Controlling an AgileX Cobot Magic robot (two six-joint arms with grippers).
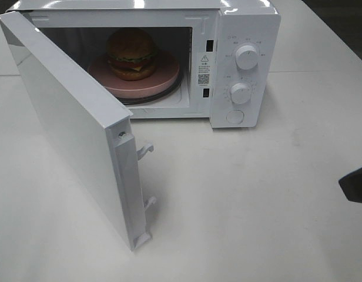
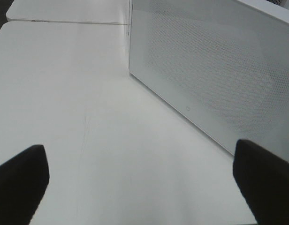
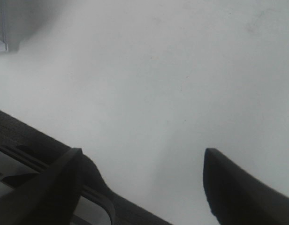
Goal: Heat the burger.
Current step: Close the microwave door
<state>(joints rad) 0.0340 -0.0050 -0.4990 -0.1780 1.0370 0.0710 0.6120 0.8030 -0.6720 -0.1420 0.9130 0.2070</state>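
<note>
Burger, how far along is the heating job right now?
Done: the burger sits on the plate inside the microwave. In hand: nothing; both sets of jaws are open and empty above the table. Left: the door stands wide open, so it needs shutting, then the dials need setting.

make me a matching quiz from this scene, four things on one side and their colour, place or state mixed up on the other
1 burger
2 plate
3 door
4 left gripper

a pink and flat
b swung wide open
c jaws apart, holding nothing
d on the plate, inside the microwave

Pairs: 1-d, 2-a, 3-b, 4-c
</note>
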